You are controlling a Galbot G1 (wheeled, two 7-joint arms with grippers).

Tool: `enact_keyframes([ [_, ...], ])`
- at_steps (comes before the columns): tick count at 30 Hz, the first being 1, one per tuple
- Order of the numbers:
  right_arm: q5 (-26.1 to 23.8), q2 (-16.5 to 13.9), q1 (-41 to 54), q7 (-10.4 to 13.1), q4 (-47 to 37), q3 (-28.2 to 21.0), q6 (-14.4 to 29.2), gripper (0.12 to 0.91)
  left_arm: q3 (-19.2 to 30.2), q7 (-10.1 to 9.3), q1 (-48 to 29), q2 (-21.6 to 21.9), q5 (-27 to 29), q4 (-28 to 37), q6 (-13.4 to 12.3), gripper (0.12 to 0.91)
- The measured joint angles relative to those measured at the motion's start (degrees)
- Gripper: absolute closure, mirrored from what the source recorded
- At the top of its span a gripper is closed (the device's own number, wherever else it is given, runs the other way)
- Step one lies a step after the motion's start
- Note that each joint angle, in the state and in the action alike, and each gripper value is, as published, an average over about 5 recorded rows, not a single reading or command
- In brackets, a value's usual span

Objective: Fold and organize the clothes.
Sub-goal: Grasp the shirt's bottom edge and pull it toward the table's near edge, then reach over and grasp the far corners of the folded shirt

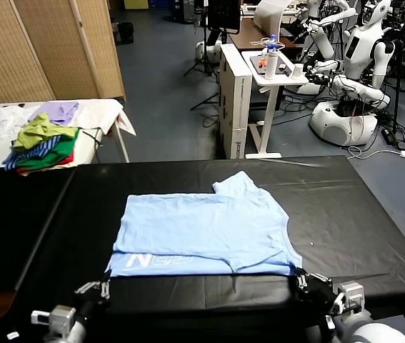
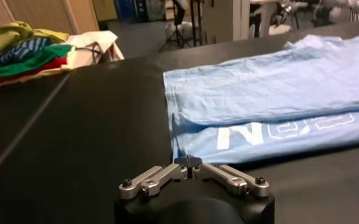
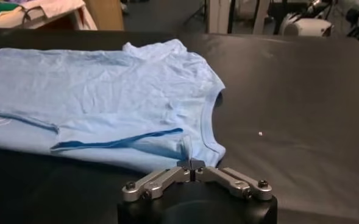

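Note:
The light sky-blue T-shirt [image 1: 202,229] lies flat on the black table [image 1: 352,207], with its far part folded over toward me, and the white lettering [image 1: 159,261] faces up along the near edge. My left gripper [image 1: 104,284] is shut at the shirt's near-left corner. In the left wrist view the shirt [image 2: 277,79] reaches right to the closed left gripper [image 2: 188,161]. My right gripper [image 1: 299,277] is shut at the near-right corner. In the right wrist view the shirt [image 3: 106,85] is tented up into the right gripper [image 3: 191,163].
A heap of green, yellow, red and striped garments [image 1: 41,146] and a lilac cloth [image 1: 59,111] lie on a white table at the far left. A white cabinet [image 1: 236,100], a desk and other robots [image 1: 352,78] stand beyond the table's far edge.

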Motion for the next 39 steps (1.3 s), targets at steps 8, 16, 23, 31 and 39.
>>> enact_keyframes([
  [8,-0.1,-0.2,-1.4,0.2,0.9,-0.2,-3.1,0.885,-1.2,-0.02,3.8,0.1,0.4,-2.1,0.1,0.886],
  [16,0.0,-1.3,-2.9,0.3,3.4,0.7,-7.5,0.531,-1.8,-1.06,6.2,0.0,0.3,-3.8,0.9,0.879],
  [23,3.0,-3.0,-4.2,1.2,6.9,3.1,-8.4,0.156,-3.0,-3.09,7.8,0.2,-2.1,-6.1,2.9,0.542],
  [31,8.8,-5.7,2.3,3.2,7.0,5.1,-6.0,0.119,-5.2,-3.21,7.5,1.0,-8.3,-9.5,4.8,0.141],
  [39,11.1,-7.3,21.5,8.2,-2.3,-5.2,-5.6,0.118,-5.1,-9.8,-3.6,4.4,-24.3,-8.7,8.1,0.123],
])
